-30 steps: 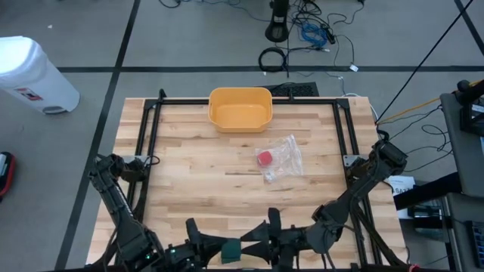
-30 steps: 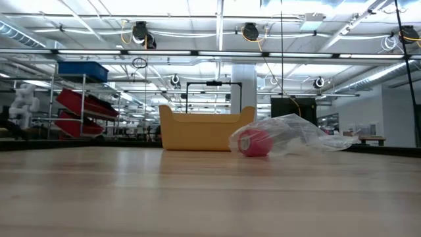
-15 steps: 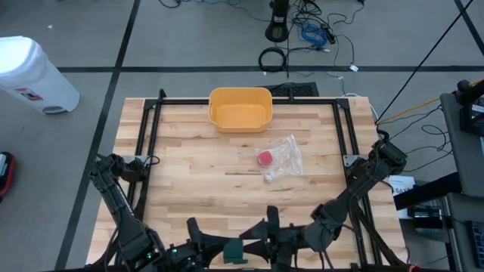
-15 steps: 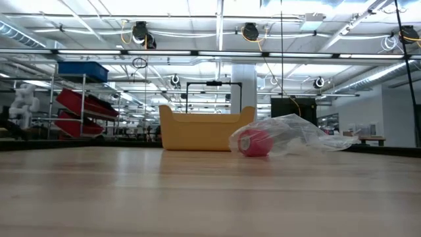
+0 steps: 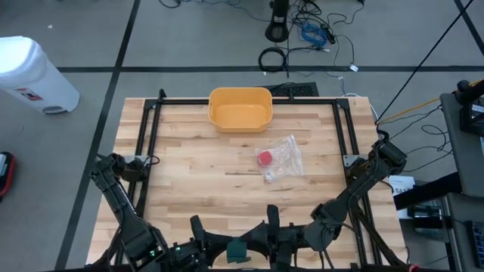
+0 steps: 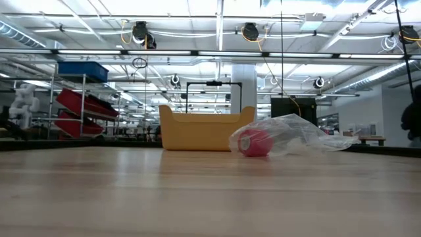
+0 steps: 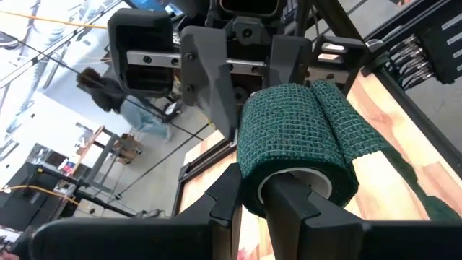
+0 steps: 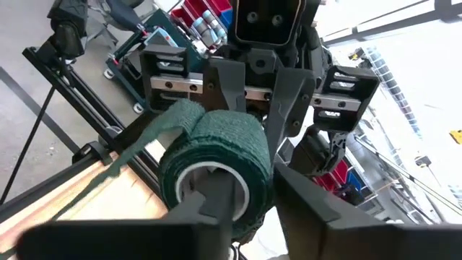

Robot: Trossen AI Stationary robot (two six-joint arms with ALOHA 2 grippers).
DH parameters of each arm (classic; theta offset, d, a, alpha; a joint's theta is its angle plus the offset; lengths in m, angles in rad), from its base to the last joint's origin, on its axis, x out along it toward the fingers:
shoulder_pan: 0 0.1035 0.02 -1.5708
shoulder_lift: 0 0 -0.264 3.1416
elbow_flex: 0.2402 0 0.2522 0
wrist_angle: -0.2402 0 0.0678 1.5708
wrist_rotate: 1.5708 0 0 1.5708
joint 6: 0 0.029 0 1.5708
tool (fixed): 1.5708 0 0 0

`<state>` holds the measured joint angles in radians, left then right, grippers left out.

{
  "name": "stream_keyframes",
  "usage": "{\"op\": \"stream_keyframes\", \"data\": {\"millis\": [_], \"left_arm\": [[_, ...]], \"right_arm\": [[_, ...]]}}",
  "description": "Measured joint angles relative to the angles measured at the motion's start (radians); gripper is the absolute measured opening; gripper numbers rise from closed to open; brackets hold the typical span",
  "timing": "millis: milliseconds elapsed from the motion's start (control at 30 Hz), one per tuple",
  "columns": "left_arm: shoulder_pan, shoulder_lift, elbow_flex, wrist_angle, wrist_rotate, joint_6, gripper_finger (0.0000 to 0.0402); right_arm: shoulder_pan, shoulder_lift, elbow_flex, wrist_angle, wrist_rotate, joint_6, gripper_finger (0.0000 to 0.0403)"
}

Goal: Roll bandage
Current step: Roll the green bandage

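Pale wood table [image 5: 189,174] under bright shop lights; at six o'clock, the green bandage roll [image 5: 237,250] sits pinched between left gripper [image 5: 215,248] and right gripper [image 5: 261,245].

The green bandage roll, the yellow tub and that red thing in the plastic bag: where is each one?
green bandage roll [image 7: 292,137], left wrist view, on its woven side.
yellow tub [image 5: 240,97], high view, on its far rim.
red thing [image 6: 253,142], low view, on its front.

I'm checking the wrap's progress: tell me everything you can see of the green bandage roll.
The green bandage roll is a woven, crinkled elastic wrap on a pale core, with a loose tail trailing off. It sits at the table's near edge between the two grippers, with a dark finger of the left gripper pushed into its core.
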<state>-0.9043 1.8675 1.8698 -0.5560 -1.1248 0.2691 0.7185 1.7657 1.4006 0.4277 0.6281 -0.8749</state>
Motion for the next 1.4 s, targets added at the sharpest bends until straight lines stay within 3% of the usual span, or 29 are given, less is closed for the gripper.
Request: {"op": "stream_keyframes", "data": {"millis": [233,533,667,1033,1200,1400], "left_arm": [[0.002,0.0,0.0,-0.003,0.05,-0.052,0.0069],[-0.022,0.0,0.0,-0.002,0.02,-0.054,0.0187],[-0.035,0.0,0.0,0.001,0.014,-0.074,0.0217],[-0.019,0.001,0.0,0.019,0.026,-0.133,0.0221],[-0.019,0.001,0.0,0.123,0.028,-0.206,0.0221],[-0.03,0.001,0.0,0.158,0.103,-0.2,0.0221]], "right_arm": [[0.001,0.0,0.0,-0.008,-0.003,-0.002,0.0023],[0.003,0.0,0.0,-0.011,0.0,-0.012,0.003],[0.016,0.0,0.0,-0.006,0.023,-0.046,0.0028],[0.1,-0.014,0.001,0.084,0.064,-0.165,0.0031],[0.13,-0.014,0.0,0.126,0.053,-0.217,0.0031],[0.153,-0.014,0.001,0.155,0.05,-0.269,0.0031]]}}
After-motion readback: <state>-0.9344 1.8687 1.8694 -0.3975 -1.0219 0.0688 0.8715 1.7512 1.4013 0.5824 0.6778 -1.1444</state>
